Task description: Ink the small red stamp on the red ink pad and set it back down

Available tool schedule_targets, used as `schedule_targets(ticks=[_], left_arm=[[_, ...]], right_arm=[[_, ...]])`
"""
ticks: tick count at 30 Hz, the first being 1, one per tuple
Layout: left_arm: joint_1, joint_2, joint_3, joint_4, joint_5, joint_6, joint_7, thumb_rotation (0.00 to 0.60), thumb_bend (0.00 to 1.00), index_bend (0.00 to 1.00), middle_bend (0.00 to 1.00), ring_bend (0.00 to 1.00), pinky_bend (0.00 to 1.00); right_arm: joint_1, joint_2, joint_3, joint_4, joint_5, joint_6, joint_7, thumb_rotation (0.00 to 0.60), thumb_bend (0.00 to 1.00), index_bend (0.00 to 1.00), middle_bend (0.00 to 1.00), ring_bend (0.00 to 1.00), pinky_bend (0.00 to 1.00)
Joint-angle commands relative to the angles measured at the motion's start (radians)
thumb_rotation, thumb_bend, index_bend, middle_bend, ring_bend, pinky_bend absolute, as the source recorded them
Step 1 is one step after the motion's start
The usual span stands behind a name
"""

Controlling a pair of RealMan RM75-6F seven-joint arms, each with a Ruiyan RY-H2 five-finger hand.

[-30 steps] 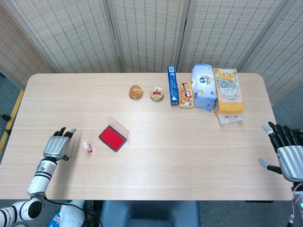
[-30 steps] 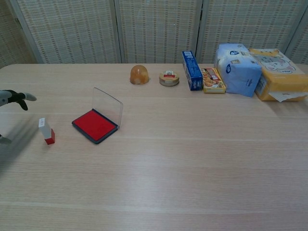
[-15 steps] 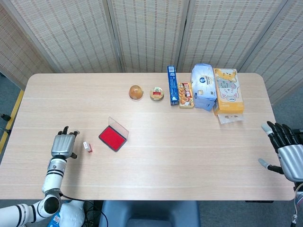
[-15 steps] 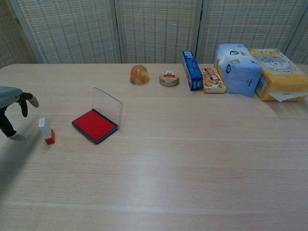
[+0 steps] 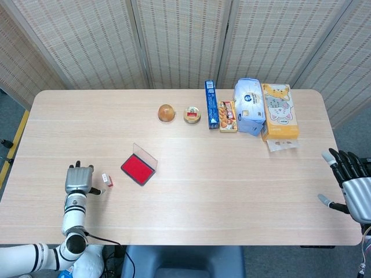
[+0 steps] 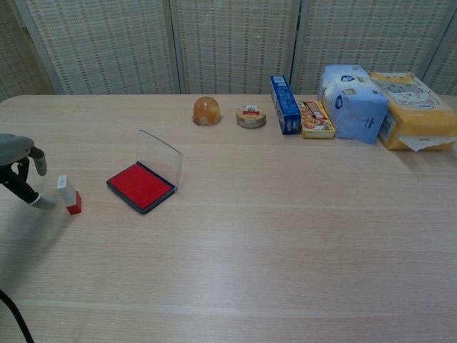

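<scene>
The small stamp (image 5: 108,180) (image 6: 68,194), white on top with a red base, stands upright on the table left of the ink pad. The red ink pad (image 5: 138,168) (image 6: 141,186) lies open, its clear lid (image 6: 159,156) raised behind it. My left hand (image 5: 79,180) (image 6: 18,168) hovers just left of the stamp with fingers apart and pointing down, thumb tip close to the stamp, holding nothing. My right hand (image 5: 352,187) stays open at the table's right edge, far from both; the chest view does not show it.
Along the back of the table sit an onion (image 5: 166,113), a small round tin (image 5: 192,114), a blue box (image 5: 211,104), a snack box (image 5: 228,116), a blue tissue pack (image 5: 250,106) and a yellow tissue pack (image 5: 279,111).
My left hand has moved right toward the stamp, fingers turning downward. The stamp, ink pad and right hand have kept their places.
</scene>
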Motion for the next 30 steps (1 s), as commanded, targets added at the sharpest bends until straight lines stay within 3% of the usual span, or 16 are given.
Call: schedule_targets(ticks=[1,11,18,27,30], left_arm=[[-0.061,-0.037,-0.027,-0.021,-0.075,0.062,0.084,0.345,0.14,0.31,0.48,0.12,0.23],[-0.085,-0.049,0.002,-0.002,-0.020,0.037,0.077,0.414,0.14,0.31,0.48,0.13,0.22],[-0.099,-0.062,0.016,0.016,-0.010,0.029,0.078,0.503,0.14,0.35,0.53,0.15,0.22],[-0.117,-0.078,0.009,0.087,-0.022,-0.019,0.067,0.520,0.15,0.40,0.58,0.17,0.22],[-0.121,-0.080,0.005,0.098,-0.043,-0.033,0.067,0.496,0.15,0.40,0.58,0.17,0.22]], right_arm=[[-0.001,0.000,-0.002,0.000,-0.002,0.004,-0.002,0.600,0.14,0.00,0.00,0.00,0.00],[-0.010,-0.001,-0.006,-0.003,-0.009,0.025,-0.004,0.600,0.14,0.00,0.00,0.00,0.00],[-0.012,-0.001,-0.010,-0.004,-0.014,0.032,-0.009,0.600,0.14,0.00,0.00,0.00,0.00],[-0.019,-0.003,-0.010,0.001,-0.016,0.047,-0.010,0.600,0.14,0.00,0.00,0.00,0.00],[-0.020,-0.004,-0.009,0.001,-0.015,0.051,-0.014,0.600,0.14,0.00,0.00,0.00,0.00]])
